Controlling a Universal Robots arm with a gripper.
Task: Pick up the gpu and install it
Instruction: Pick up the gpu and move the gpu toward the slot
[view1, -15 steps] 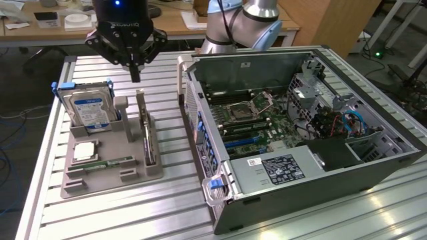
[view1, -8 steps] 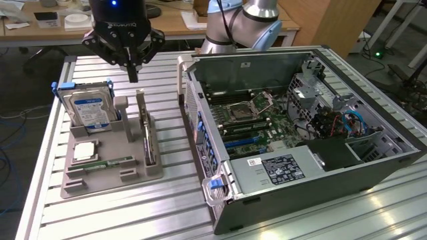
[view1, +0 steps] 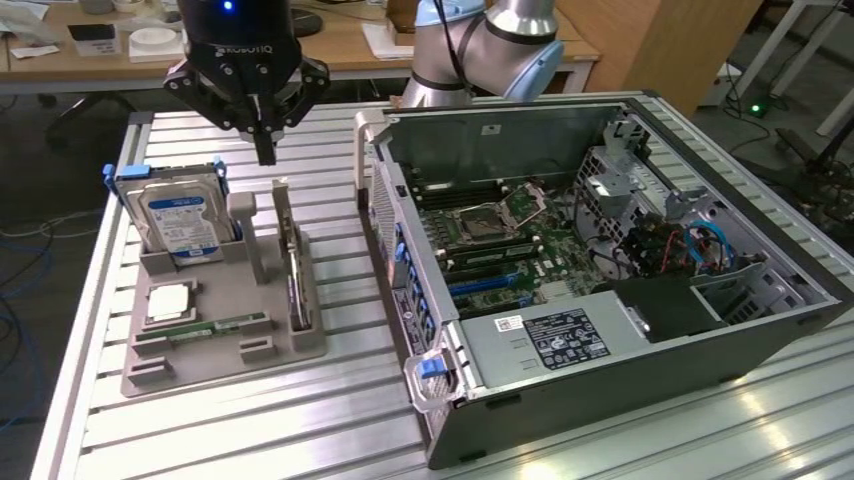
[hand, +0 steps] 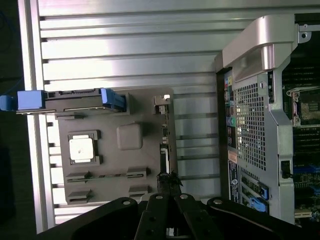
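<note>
- Exterior view: the graphics card (view1: 296, 262) stands on edge in a grey tray (view1: 214, 352) on the ribbed desk (view1: 267, 430), between a hard drive (view1: 180, 222) and the open computer case (view1: 601, 260). The card is thin and upright, so a descent with the fingers together would likely strike its top edge and tip or jam it in its slot.
- Exterior view: the end effector (view1: 267, 152) hangs above the card's far end. Its fingers are drawn together to a point, gripping nothing and apparently clear of the card.
- Wrist view: the graphics card (hand: 164, 134) runs as a narrow strip along the tray (hand: 112, 161) edge nearest the computer case (hand: 255, 125). A skewed approach could catch the tray wall instead.
- Wrist view: the fingertips of the end effector (hand: 168, 179) meet in line with the card, empty.
</note>
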